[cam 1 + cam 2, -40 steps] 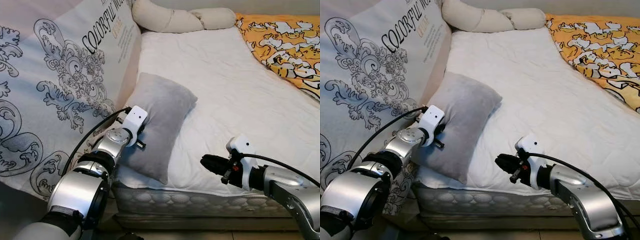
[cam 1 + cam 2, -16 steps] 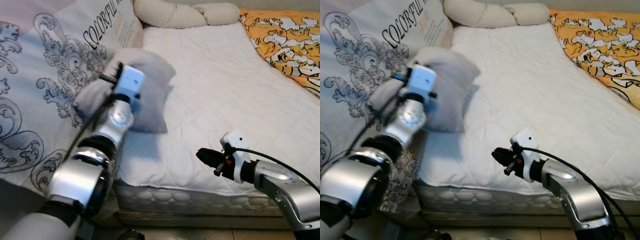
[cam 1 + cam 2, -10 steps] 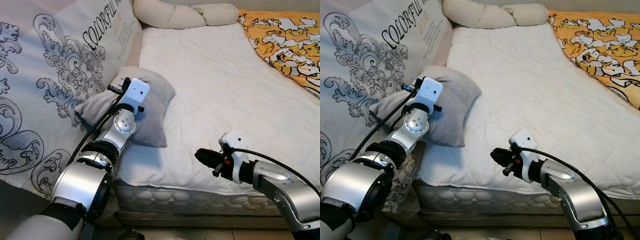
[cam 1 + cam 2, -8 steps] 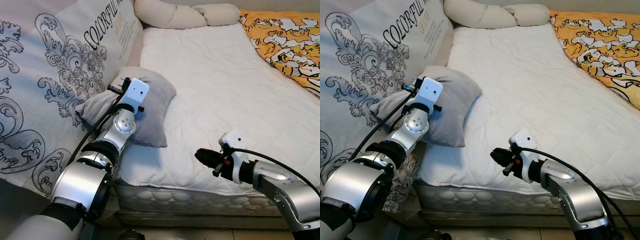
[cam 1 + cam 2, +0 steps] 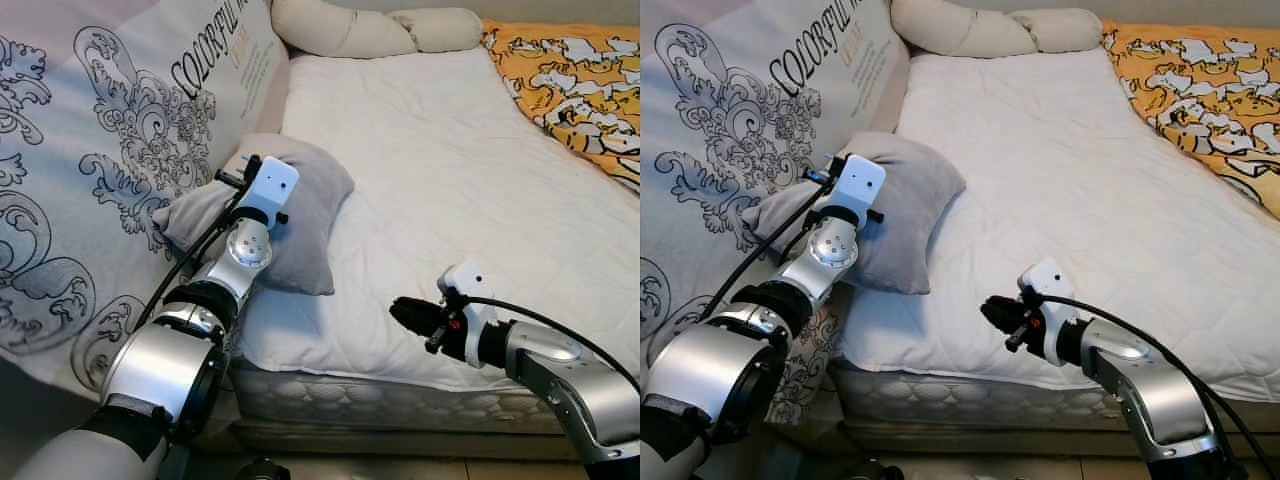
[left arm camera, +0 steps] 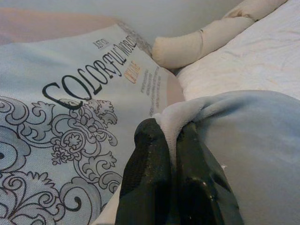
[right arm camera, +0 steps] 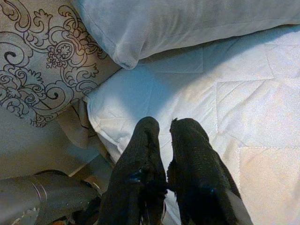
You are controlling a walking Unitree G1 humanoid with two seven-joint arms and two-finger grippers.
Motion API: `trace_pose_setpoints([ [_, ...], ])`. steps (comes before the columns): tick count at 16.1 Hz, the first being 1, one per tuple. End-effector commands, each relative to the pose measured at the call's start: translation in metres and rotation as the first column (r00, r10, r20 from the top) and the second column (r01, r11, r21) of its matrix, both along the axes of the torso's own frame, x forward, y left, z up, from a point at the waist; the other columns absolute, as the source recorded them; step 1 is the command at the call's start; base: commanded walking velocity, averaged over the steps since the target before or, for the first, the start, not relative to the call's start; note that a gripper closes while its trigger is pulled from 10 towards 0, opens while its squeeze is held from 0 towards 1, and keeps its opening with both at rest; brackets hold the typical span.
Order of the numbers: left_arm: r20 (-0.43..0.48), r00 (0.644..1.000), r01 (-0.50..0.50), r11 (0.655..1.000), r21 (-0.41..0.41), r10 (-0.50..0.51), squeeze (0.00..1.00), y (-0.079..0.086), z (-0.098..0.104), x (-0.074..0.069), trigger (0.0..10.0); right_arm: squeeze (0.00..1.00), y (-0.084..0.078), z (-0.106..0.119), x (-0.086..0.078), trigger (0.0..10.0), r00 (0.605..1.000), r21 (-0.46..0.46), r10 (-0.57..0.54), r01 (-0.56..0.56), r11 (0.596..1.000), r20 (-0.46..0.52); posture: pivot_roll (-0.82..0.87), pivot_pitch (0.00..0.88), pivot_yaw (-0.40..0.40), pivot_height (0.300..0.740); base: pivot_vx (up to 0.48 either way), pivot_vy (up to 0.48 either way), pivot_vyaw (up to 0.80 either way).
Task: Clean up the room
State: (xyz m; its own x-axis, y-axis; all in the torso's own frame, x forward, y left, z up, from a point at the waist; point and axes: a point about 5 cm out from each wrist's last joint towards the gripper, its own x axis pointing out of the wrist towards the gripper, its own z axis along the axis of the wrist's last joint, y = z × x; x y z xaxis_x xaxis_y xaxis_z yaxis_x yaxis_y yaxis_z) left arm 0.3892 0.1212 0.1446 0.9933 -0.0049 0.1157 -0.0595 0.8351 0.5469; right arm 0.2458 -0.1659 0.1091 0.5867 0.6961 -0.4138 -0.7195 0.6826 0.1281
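Your left gripper [image 6: 171, 136] pinches the grey pillow [image 5: 305, 215] on the bed [image 5: 450, 190]; right gripper [image 7: 171, 129] (fingers nearly together) holds nothing.

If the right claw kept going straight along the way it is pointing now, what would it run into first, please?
Probably the top of the white mattress: the right claw hangs above it near the front edge, angled down and to the left. Further that way lie the grey pillow and the patterned cushion, though depth is hard to judge.
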Motion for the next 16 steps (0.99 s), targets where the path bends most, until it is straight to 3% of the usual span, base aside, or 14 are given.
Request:
trace_pose_setpoints([
  [1,0.044,0.999,0.010,1.000,0.008,-0.011,0.00,0.000,0.012,0.003,0.0,0.00,0.000,0.001,0.001,10.0,1.000,-0.002,0.004,-0.004,1.000,0.007,-0.15,0.000,0.090,0.740,0.000,0.000,0.00],
  [2,-0.181,0.983,-0.030,0.999,-0.031,0.024,1.00,0.006,-0.028,-0.007,10.0,0.00,0.003,0.004,0.000,10.0,0.999,0.024,0.036,-0.036,0.999,0.016,-0.15,0.000,0.096,0.740,0.000,0.000,0.00],
  [3,-0.406,0.913,-0.093,0.989,-0.111,0.041,1.00,0.011,-0.067,-0.024,10.0,0.00,0.005,0.008,-0.001,10.0,0.997,0.055,0.075,-0.076,0.996,0.030,-0.15,0.000,0.097,0.740,0.000,0.000,0.00],
  [4,-0.449,0.893,-0.106,0.986,-0.128,0.038,1.00,0.011,-0.075,-0.028,10.0,0.00,0.006,0.008,-0.001,10.0,0.996,0.060,0.081,-0.082,0.995,0.032,-0.15,0.000,0.097,0.740,0.000,0.000,0.00],
  [16,-0.460,0.887,-0.105,0.985,-0.135,0.031,1.00,0.010,-0.076,-0.028,10.0,0.00,0.004,0.008,-0.002,10.0,0.996,0.057,0.081,-0.082,0.995,0.031,-0.15,0.000,0.096,0.740,0.000,0.000,0.00],
])
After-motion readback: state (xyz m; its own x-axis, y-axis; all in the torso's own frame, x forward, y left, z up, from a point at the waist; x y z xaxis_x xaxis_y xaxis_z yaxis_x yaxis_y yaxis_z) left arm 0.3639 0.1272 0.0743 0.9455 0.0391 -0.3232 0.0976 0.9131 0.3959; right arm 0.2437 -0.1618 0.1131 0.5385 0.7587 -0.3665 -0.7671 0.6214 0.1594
